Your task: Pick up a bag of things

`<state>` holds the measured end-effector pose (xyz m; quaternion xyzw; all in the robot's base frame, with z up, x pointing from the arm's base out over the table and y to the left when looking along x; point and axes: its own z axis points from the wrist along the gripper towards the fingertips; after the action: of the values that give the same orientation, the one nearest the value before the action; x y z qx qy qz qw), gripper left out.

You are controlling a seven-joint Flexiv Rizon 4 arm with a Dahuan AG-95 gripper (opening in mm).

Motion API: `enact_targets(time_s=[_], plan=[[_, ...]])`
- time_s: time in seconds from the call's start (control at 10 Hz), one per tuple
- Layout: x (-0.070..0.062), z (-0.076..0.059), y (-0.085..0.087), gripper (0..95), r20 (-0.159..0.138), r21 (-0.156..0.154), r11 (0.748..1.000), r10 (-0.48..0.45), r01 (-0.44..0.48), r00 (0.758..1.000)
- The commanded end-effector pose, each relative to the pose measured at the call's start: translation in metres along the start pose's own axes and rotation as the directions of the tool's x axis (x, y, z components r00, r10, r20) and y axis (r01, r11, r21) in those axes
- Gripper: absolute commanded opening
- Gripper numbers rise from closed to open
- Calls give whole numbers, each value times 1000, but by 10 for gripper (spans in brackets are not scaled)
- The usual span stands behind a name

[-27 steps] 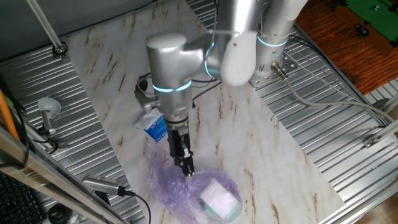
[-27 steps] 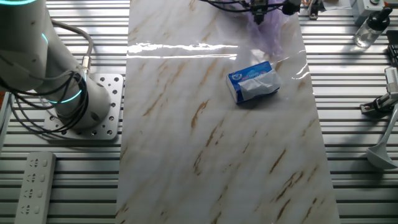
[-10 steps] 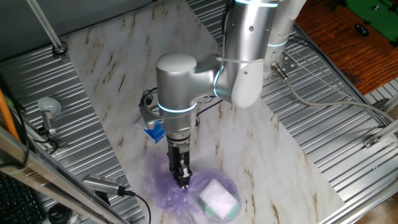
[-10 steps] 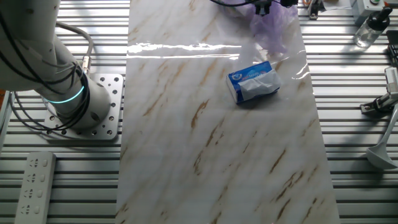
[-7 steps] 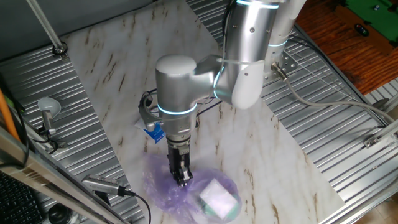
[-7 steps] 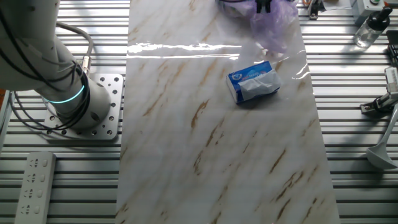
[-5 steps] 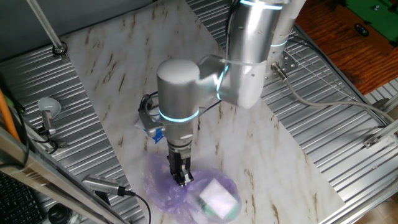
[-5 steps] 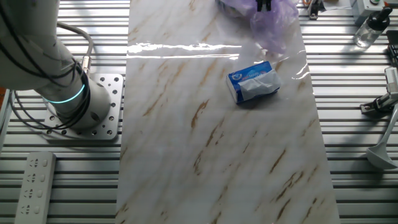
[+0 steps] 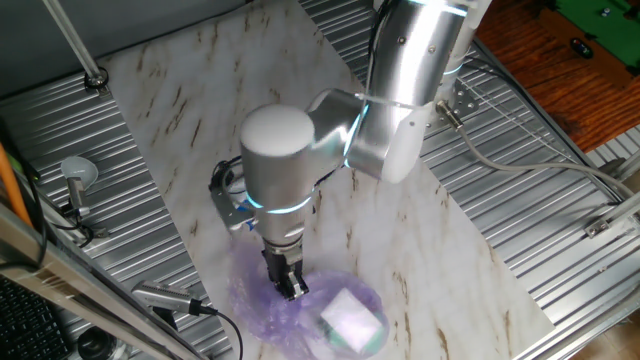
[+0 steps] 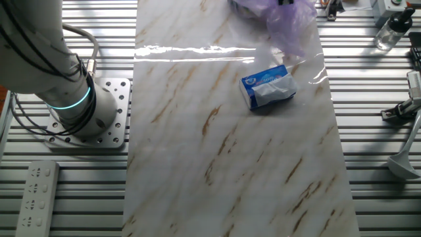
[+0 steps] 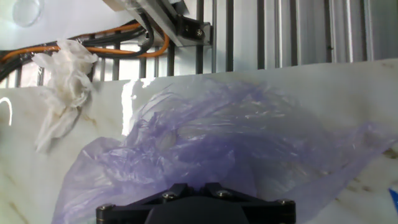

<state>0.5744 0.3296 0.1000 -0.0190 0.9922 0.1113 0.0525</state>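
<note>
- My silver arm bends down over the marble-patterned table, its glowing ring lit just above the wrist.
- The table's pale slab runs the length of the other fixed view, ribbed metal decking on both sides.
- The bag of things lies crumpled at the table's 6 o'clock edge in one fixed view, thin, purple and see-through, with a white and teal boxy item showing through at its 4 o'clock side.
- In the other fixed view the bag bunches at 12 o'clock, partly cut off by the top edge.
- In the hand view the bag fills the middle, its wrinkled film gathered toward my claw's black body at 6 o'clock.
- My claw points straight down, its fingers clenched on a pinch of the bag's film.
- A blue-and-white packet sits near the bag, toward the slab's middle, apart from it.
- A crumpled white tissue lies at 9 o'clock in the hand view, well clear of the bag.
</note>
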Motion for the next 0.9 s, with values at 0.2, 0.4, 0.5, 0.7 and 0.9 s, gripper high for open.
enact_targets(time_s=[0.2, 0.4, 0.5, 0.7, 0.9], plan=[[3, -16, -6, 0, -19, -25, 999, -24, 23, 1000], [9, -28, -15, 0, -23, -54, 998, -42, 41, 999], [12, -38, -20, 0, -37, -69, 996, -51, 48, 998], [16, -54, -27, 0, -53, -94, 994, -63, 58, 997], [20, -65, -30, 0, -65, -119, 991, -66, 58, 996]])
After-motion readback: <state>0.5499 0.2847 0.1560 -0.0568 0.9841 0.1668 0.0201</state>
